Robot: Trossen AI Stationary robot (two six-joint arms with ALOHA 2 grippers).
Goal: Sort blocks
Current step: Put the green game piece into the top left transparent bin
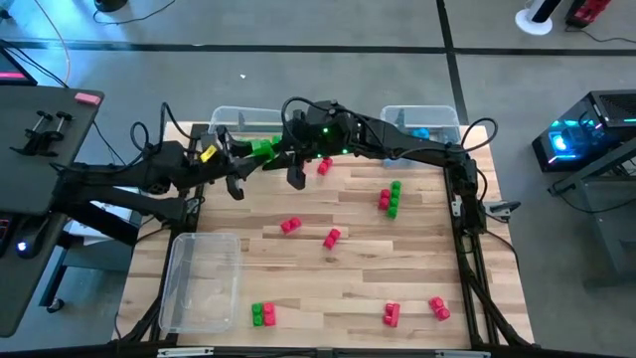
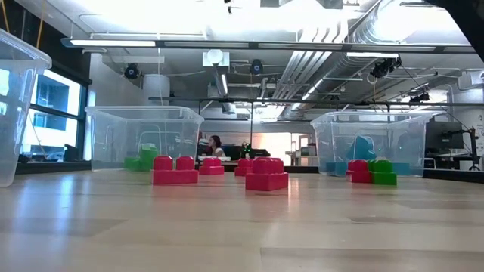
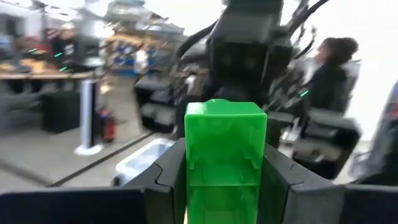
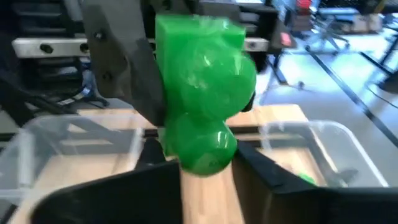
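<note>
Left gripper [image 1: 256, 151] and right gripper [image 1: 281, 149] both clenched on one green block [image 1: 264, 149] — raised beside the far-left bin [image 1: 227, 117]

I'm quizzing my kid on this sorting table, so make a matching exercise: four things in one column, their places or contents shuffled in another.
1. lifted green block
2. back left bin
3. back right bin
4. front left bin

A. holds a blue block
B. in the left gripper
C. holds green blocks
D. beside a green-and-red pair on the table

Pairs: 1-B, 2-C, 3-A, 4-D
</note>
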